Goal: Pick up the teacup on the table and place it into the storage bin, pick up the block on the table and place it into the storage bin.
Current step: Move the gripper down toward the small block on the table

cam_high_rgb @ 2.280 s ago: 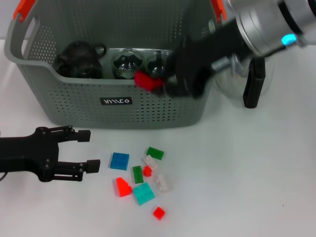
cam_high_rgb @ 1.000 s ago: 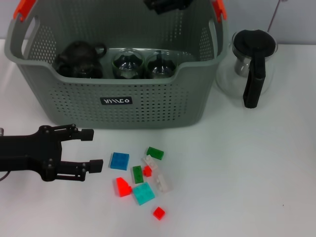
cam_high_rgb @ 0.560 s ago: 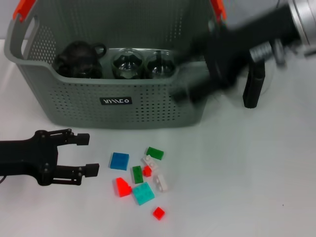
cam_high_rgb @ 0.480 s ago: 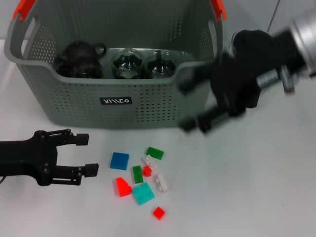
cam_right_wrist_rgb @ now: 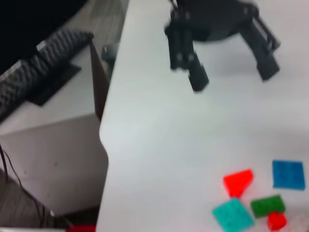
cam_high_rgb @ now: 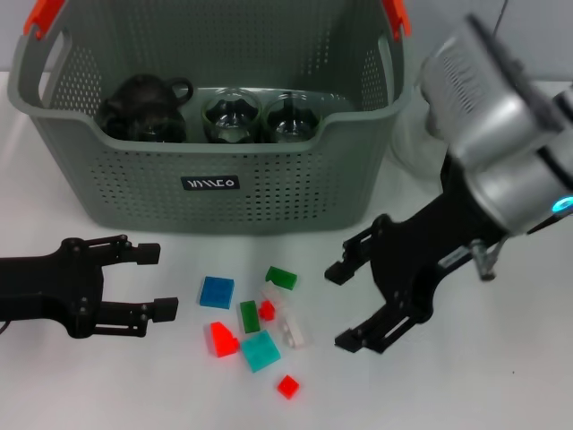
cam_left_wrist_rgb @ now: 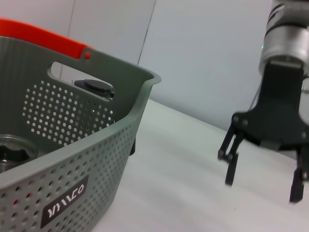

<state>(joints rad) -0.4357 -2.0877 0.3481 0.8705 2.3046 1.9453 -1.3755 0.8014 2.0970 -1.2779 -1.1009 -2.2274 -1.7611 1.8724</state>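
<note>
Surroundings: glass pitcher (cam_high_rgb: 421, 134) right of the storage bin (cam_high_rgb: 215, 193), largely hidden behind the right arm.
Bin contents: dark teapot (cam_high_rgb: 143, 107) and two glass cups (cam_high_rgb: 231, 115) inside, at its near wall.
Blocks: scattered blocks (cam_high_rgb: 255, 318) on the table (cam_high_rgb: 501, 376), near of the bin.
Right gripper (cam_high_rgb: 355, 296): jaws spread, empty, just right of the blocks.
Left gripper (cam_high_rgb: 154, 281): jaws spread, empty, left of the blue block (cam_high_rgb: 216, 292).

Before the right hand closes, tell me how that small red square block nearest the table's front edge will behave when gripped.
The small red square block looks like hard plastic, so probably rigid and very light. It lies flat on the white table, so it should not roll, though a touch from the open right hand might slide it.
</note>
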